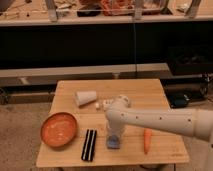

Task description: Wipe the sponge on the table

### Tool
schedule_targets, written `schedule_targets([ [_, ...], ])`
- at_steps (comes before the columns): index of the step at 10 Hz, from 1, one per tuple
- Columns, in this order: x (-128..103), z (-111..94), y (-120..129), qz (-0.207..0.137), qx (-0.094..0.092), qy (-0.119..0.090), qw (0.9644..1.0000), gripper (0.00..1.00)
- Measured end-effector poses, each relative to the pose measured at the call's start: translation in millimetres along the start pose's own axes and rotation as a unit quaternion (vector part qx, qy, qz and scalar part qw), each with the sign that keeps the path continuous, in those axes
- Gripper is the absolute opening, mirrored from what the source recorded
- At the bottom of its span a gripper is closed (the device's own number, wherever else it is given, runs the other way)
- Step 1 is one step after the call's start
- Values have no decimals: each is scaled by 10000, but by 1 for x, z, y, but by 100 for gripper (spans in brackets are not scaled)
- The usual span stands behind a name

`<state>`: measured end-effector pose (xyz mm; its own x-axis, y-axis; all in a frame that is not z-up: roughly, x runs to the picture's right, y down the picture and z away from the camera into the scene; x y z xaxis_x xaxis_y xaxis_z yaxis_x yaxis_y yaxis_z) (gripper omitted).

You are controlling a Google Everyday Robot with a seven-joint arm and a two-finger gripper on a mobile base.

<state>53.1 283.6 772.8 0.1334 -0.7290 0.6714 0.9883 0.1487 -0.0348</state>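
A small blue-grey sponge (114,144) is observed lying flat on the light wooden, plank-topped surface (142,92), towards its front edge. Its outline is seen as roughly rectangular and soft-looking. Its rear portion is covered by the gripper (113,134), so its full shape cannot be confirmed.

The gripper is positioned directly above the sponge and appears to meet its top. It is carried by a white arm (160,121) reaching in from the right. The gripper is partly open, but whether it is clamped on the sponge cannot be determined.

The sponge is located between a black ribbed block (89,144) just to its left and a carrot (147,140) to its right, touching neither. An orange bowl (59,129) is noted at the front left. A white cup (86,97) is recorded lying on its side further back.
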Motion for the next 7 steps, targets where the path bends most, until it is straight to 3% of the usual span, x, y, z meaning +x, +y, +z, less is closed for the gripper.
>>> schedule_targets([
  [2,-33,-11,24,12,171,142,9998,30],
  [4,-46,-15,39,55,278,194,9994,25],
  [7,-32,-12,77,354,448,100,9983,25],
])
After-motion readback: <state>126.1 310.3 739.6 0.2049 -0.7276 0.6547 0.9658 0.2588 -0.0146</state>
